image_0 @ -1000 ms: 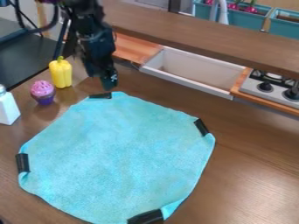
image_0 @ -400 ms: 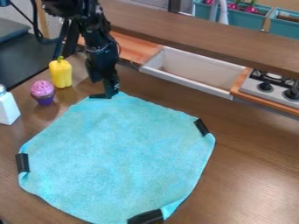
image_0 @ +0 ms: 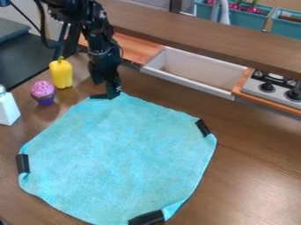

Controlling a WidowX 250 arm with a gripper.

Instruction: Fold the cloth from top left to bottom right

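Lowered: my hand, now at the far corner of the cloth; open or closed, I cannot tell

Gripper lower — down at top corner of cloth.

Camera looks down aslant, perhaps fairly near.

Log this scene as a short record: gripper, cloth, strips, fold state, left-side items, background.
Gripper: at the cloth's top corner
Cloth: light blue, spread out on the brown tabletop
Strips: four black strips, one at each corner of the cloth
Fold: not made yet
Left-side items: yellow pepper, pink-topped cupcake, white bottle
Background: white basin, stove to its right
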